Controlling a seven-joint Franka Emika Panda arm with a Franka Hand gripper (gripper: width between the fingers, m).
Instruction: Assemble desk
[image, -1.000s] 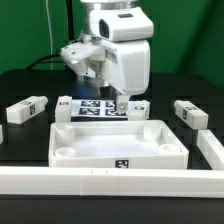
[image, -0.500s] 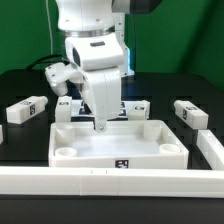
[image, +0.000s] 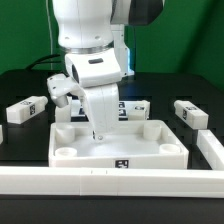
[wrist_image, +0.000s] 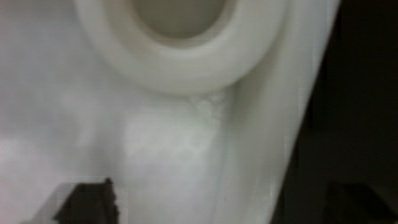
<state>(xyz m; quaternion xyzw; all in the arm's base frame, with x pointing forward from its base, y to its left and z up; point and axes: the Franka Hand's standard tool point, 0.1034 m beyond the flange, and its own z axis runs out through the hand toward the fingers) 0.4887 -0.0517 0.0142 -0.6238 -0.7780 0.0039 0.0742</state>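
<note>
On the black table (image: 25, 150) the white plastic tray-like tabletop (image: 90, 152) lies directly under the gripper (image: 97, 130), fingers open, while white block legs (image: 188, 112) lie loose beside them, none fitted yet.

The tabletop (image: 90, 157) is smooth, faintly glossy white plastic; the legs (image: 25, 108) look the same; the surface (image: 20, 140) is matt black.

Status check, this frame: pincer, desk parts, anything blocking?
Pincer down at back rim of white plastic tabletop tray, jaw open. White tagged block legs lie loose, apart from it. No obstruction seen.
</note>
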